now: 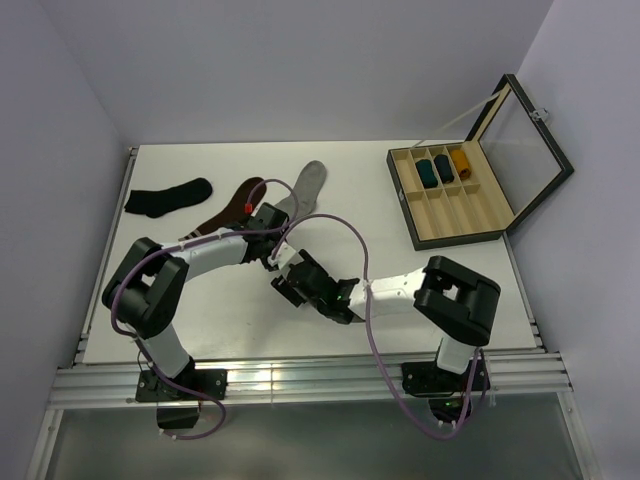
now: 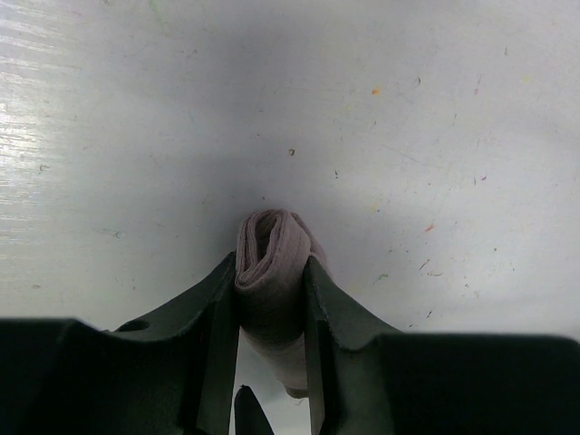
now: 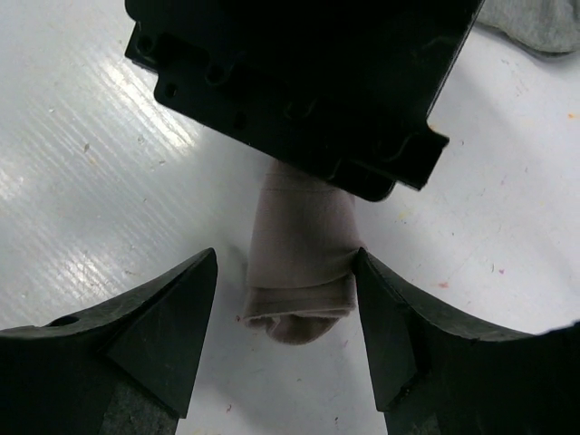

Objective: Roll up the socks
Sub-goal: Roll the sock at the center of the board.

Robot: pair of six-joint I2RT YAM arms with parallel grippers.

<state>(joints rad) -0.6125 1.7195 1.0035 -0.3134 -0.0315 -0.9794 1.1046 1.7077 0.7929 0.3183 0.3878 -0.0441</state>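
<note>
The dusty pink sock (image 2: 270,258) is rolled into a tight bundle on the white table. My left gripper (image 2: 272,263) is shut on the roll, one finger on each side. In the right wrist view the roll's free end (image 3: 304,263) sticks out from under the left gripper's black body (image 3: 299,82). My right gripper (image 3: 285,258) is open around that end; its right finger (image 3: 390,317) touches the roll and its left finger stands apart. In the top view the two grippers (image 1: 275,245) (image 1: 290,282) meet at mid-table and hide the roll. The light grey sock (image 1: 306,185) lies flat behind them.
A black sock (image 1: 165,197) and a dark brown sock (image 1: 225,212) lie at the back left. An open wooden box (image 1: 470,225) with a raised glass lid stands at the back right and holds three rolled socks. The grey sock's edge shows in the right wrist view (image 3: 535,23).
</note>
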